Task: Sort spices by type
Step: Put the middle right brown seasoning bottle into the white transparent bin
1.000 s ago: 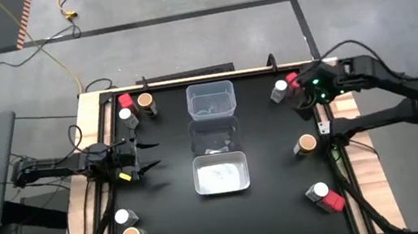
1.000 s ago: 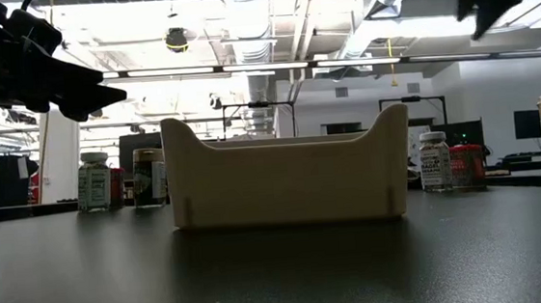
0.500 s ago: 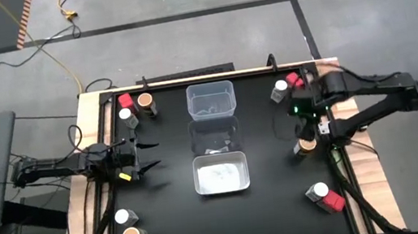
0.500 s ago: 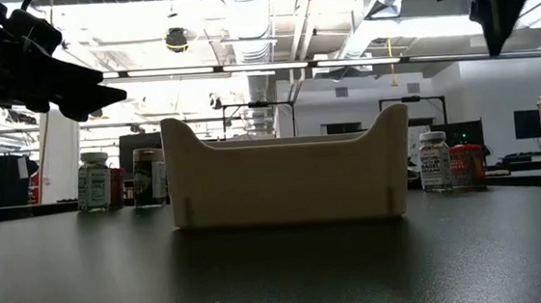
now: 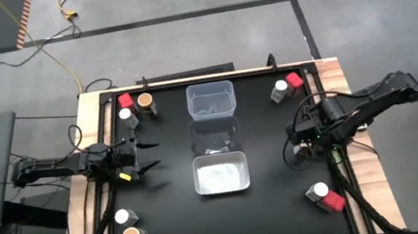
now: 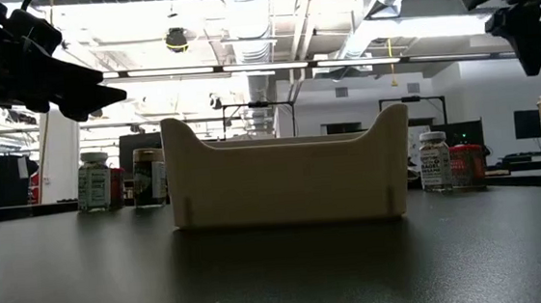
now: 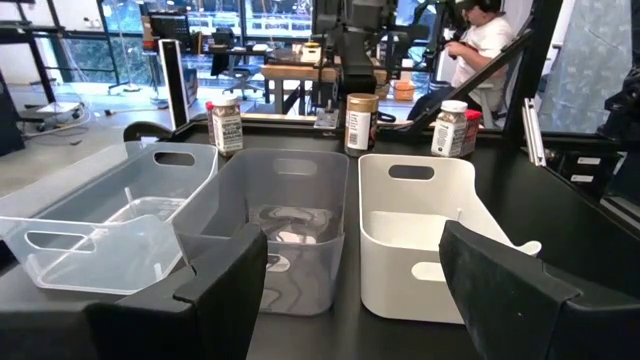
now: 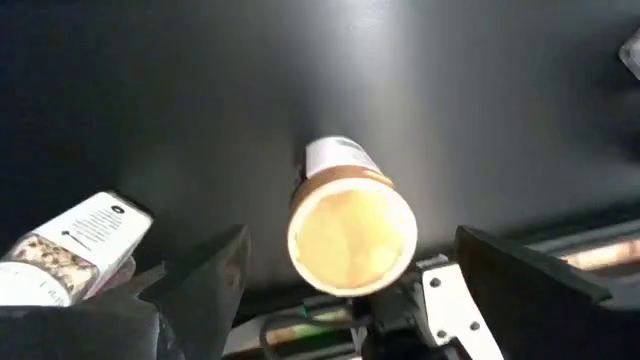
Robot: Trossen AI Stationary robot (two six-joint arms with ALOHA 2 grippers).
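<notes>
Spice jars stand upright in small groups at the table's corners: far left point(image 5: 134, 105), far right point(image 5: 287, 85), near left point(image 5: 128, 227), near right point(image 5: 326, 196). One tan-topped jar point(image 8: 352, 235) stands alone at the middle of the right side. My right gripper point(image 5: 303, 140) hangs open above it and points down. Its fingers stand on either side of the jar's top, well apart from it. My left gripper point(image 7: 350, 270) waits open at the left side, level, facing the three bins.
Three bins stand in a row down the table's middle: clear point(image 5: 211, 100) at the far end, grey point(image 5: 214, 137), and white point(image 5: 220, 173) nearest. A labelled jar point(image 8: 75, 245) shows close beside my right gripper's finger. The table's right rail point(image 5: 338, 160) runs just beside the tan-topped jar.
My right gripper has swung from above the far right jars toward the table's near edge. It has sunk lower and rolled about its own axis. It now hangs over the lone tan-topped jar. Its fingers have stayed open.
</notes>
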